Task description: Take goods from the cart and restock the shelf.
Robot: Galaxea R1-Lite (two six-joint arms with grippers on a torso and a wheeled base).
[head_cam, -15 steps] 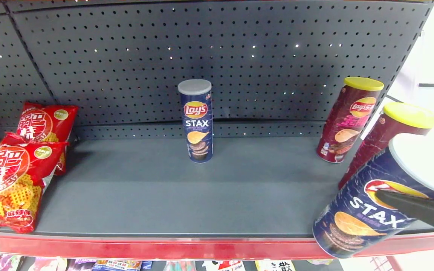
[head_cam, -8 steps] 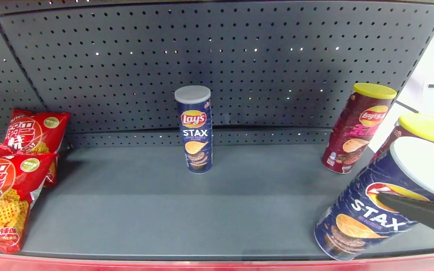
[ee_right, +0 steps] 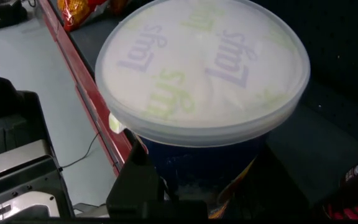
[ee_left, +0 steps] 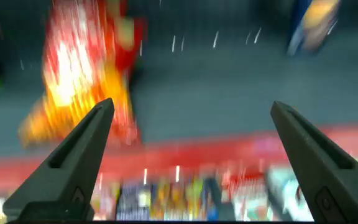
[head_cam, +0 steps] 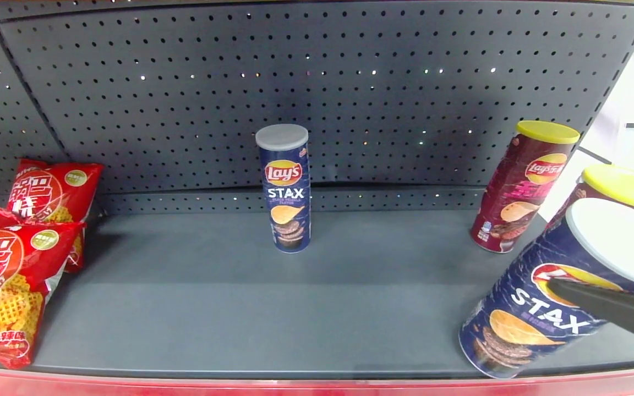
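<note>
A blue chip can (head_cam: 542, 302) with a white lid (ee_right: 204, 62) leans tilted over the grey shelf (head_cam: 212, 297) at its front right. My right gripper (head_cam: 573, 286) is shut on it, one dark finger (head_cam: 608, 308) lying across its label. A matching blue can (head_cam: 284, 190) stands upright mid-shelf near the pegboard back. My left gripper (ee_left: 191, 155) is open and holds nothing, out in front of the shelf's red front edge (ee_left: 185, 155).
Two maroon cans with yellow lids (head_cam: 520, 187) (head_cam: 619, 187) stand at the shelf's right end, close behind the held can. Two red snack bags (head_cam: 3, 275) (head_cam: 53, 192) lie at the left. Bare shelf floor stretches between the bags and the cans.
The head camera has shifted, so the shelf sits lower in view. The held can's base now shows over the shelf floor instead of across the red front edge.
</note>
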